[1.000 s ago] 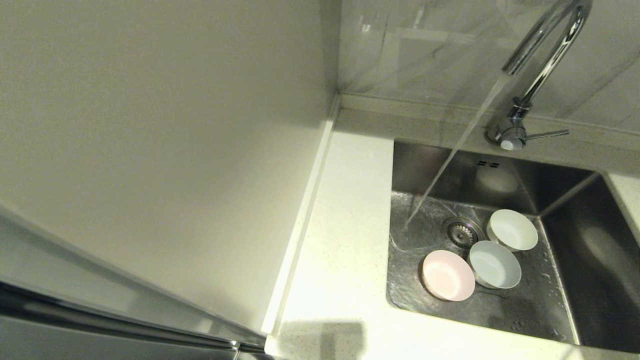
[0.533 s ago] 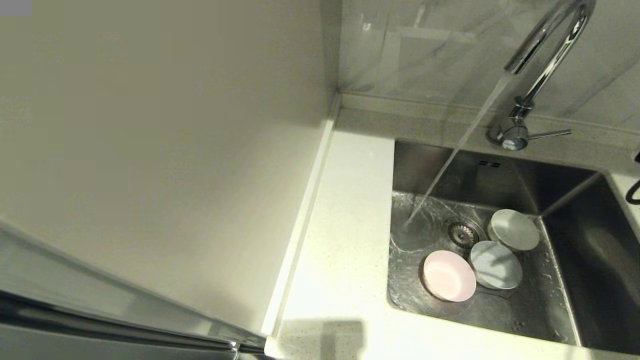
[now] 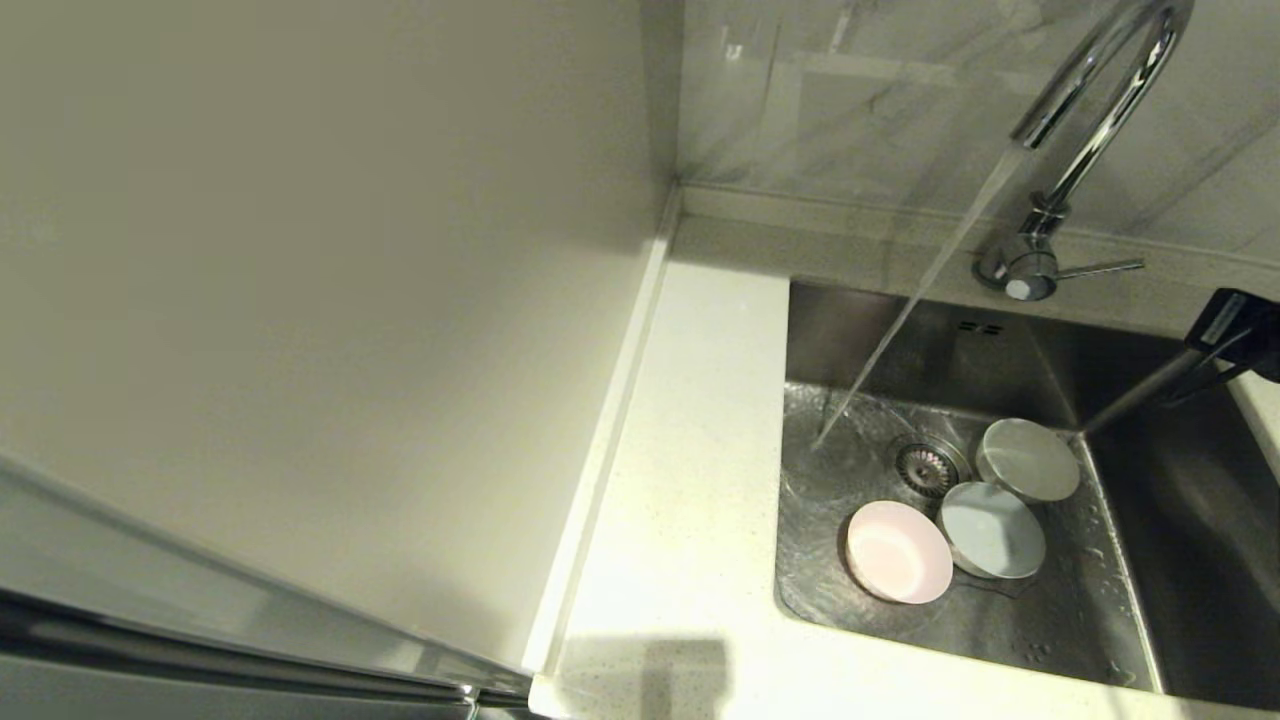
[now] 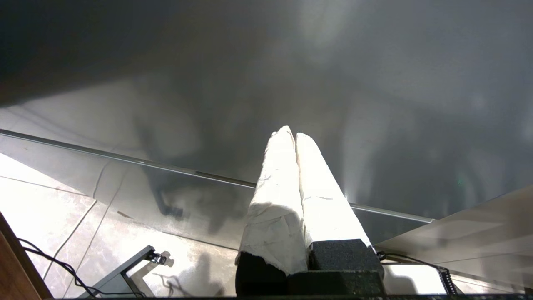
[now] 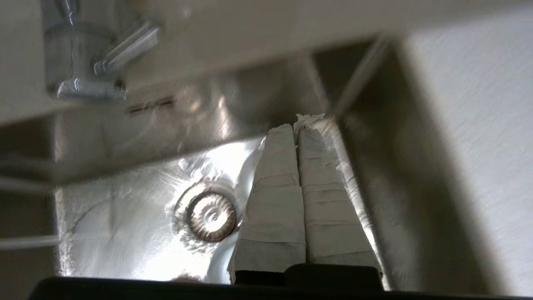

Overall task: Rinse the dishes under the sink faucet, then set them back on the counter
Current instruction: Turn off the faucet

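Over the sink (image 5: 125,166), right gripper (image 5: 296,125) jaws closed, empty.

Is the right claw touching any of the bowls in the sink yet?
Apart. In the head view the right claw sits at the frame's right edge above the sink, well clear of the nearest dish, the grey-white bowl.

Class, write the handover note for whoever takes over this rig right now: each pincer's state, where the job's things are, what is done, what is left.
Right pincer: shut, empty, above the sink, its arm at the right edge of the head view.
Left pincer: shut, empty, parked away from the sink.
Dishes: pink bowl, blue-grey bowl and grey-white bowl sit on the sink floor by the drain.
Faucet runs; the stream lands left of the drain, not on the bowls.
Done: water on.
Left: rinse each bowl, then set it on the counter.
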{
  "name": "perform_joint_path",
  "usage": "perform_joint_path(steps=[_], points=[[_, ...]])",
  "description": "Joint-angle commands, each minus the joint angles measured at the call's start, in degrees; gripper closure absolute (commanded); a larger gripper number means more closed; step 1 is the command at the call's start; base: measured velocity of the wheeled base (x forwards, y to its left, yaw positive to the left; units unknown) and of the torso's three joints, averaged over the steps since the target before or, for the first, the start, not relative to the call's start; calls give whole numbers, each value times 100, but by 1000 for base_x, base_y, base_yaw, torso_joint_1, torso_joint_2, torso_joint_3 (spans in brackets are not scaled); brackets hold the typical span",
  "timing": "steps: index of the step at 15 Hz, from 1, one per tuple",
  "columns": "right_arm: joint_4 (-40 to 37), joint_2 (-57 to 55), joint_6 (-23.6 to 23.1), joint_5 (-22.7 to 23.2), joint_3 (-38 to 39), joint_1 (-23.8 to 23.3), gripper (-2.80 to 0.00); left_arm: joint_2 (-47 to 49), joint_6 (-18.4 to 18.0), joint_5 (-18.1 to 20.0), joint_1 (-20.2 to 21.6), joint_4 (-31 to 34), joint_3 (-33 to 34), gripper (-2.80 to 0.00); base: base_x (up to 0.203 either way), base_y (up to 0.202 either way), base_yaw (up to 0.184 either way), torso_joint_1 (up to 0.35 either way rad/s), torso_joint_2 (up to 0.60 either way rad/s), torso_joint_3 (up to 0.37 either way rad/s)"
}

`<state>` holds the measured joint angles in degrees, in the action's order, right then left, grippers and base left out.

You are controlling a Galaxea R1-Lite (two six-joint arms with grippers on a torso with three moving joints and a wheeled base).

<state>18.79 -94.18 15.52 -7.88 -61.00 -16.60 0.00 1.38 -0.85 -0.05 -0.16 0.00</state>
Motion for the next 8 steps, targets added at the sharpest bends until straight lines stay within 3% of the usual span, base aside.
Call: perform_joint_path(steps=[1, 8], points=[[-1, -5, 248, 93, 87, 134, 0, -18, 2, -3, 5, -2, 0, 0, 0, 0, 0, 0, 0, 0], [-7, 119, 384, 138, -33, 707, 0, -18, 2, -3, 5, -2, 0, 0, 0, 0, 0, 0, 0, 0]])
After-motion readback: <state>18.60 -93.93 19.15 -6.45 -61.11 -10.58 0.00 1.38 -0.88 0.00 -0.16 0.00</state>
